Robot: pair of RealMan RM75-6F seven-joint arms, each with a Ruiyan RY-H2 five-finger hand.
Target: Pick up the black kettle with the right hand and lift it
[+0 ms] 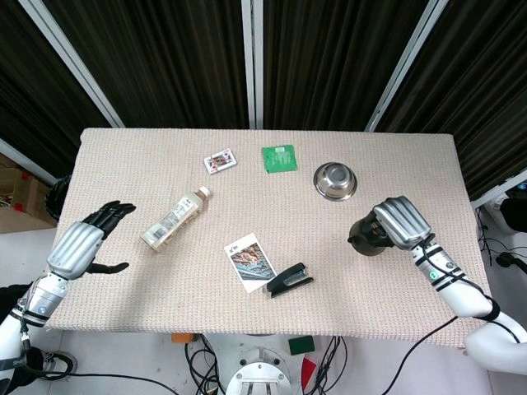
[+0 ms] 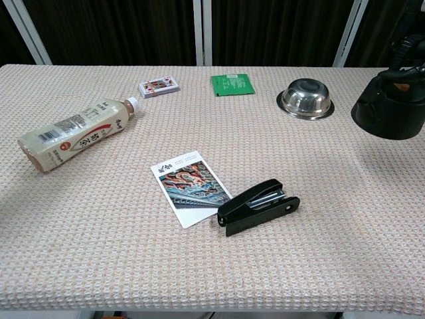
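Near the right edge of the surface [image 1: 123,148], the right hand [image 1: 402,222] grips the black kettle [image 1: 368,236] from above, fingers wrapped over its top, and holds it raised clear of the cloth; the chest view shows the kettle's base hanging above the weave. The left hand [image 1: 81,244] hovers at the left edge, holding nothing, fingers spread apart. A steel bowl [image 1: 334,179] sits toward the far edge beside the kettle. A stapler [image 1: 288,279] and a picture card [image 1: 247,260] lie near the front edge, a bottle [image 1: 173,219] on its side further left.
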